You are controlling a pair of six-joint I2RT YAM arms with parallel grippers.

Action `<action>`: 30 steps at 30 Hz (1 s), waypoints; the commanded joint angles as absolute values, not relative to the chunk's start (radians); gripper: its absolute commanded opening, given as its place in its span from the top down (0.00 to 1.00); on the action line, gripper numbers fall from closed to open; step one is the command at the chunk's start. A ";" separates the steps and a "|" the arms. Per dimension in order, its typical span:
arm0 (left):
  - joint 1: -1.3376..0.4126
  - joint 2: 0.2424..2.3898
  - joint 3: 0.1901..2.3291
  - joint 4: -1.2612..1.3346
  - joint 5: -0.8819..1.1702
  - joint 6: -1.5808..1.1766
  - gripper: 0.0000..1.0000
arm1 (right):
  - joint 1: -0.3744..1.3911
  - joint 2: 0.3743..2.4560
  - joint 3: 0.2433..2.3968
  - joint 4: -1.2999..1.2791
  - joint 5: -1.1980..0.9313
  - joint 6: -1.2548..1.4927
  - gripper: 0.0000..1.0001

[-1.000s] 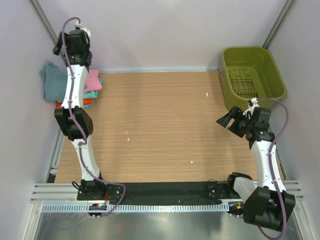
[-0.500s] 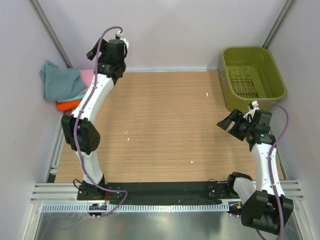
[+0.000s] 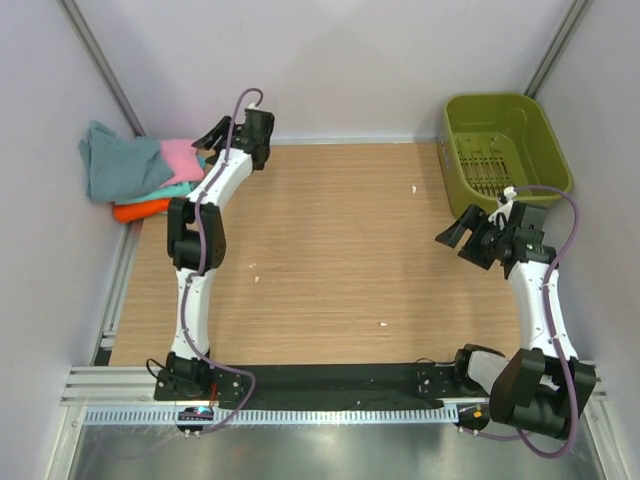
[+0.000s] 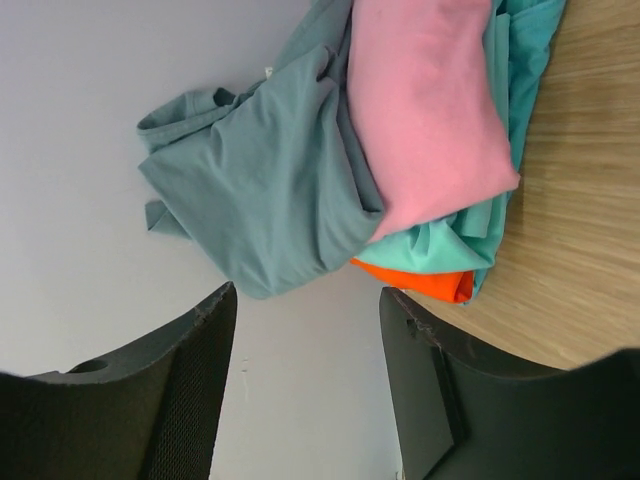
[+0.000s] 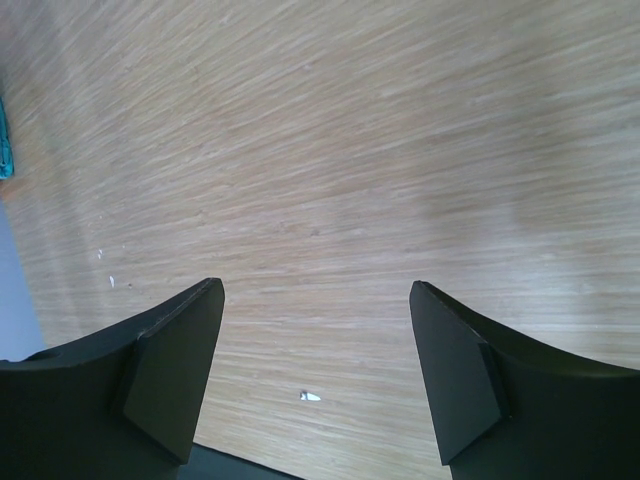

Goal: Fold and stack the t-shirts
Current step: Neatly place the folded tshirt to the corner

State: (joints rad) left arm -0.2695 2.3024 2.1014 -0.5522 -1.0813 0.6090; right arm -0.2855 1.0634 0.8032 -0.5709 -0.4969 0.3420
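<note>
Wood-grain across the desk point(image 3: 330, 250), with the olive-green basket point(image 3: 505, 150) at its far right corner; on the left arm point(image 3: 228, 172), a clear shift from a second ago: no longer stretched over the pile in the far left corner, now folded back and standing just to its right, wrist camera looking onto the cloth; left jaws narrower than a moment back, yet apart with nothing between them; right jaws spread wide, holding nothing, hovering above plain wood near the basket, barely moved. Reads as a release: slate shirt most likely just let go onto the stack; so, by the look of it, close to the end of stacking, with a tidy-up perhaps owed.

As to the t-shirts point(image 3: 145, 175): all five heaped at the desk's far left corner, partly beyond its left edge; largest on show, the slate blue-grey one point(image 4: 270, 190), rumpled, loose-edged, slumped off the side instead of squared on top; next the pink one point(image 4: 420, 110), a smooth neat fold; under it the teal one point(image 4: 440, 245), creased at the corner; below, a sliver of the orange one point(image 4: 420, 283); lowest, a darker teal one; smallest, a pale tag point(image 4: 268, 71) at the slate shirt's rim, too small to read.
</note>
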 commanded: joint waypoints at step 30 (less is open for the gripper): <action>-0.064 2.439 2.186 -0.491 -1.060 0.649 0.44 | -0.348 1.213 0.905 -0.522 -0.479 0.308 0.19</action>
State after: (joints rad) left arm -0.0669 2.4325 2.1731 -0.5240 -1.0645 0.6384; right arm -0.3397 1.2175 0.8776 -0.5575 -0.4908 0.3195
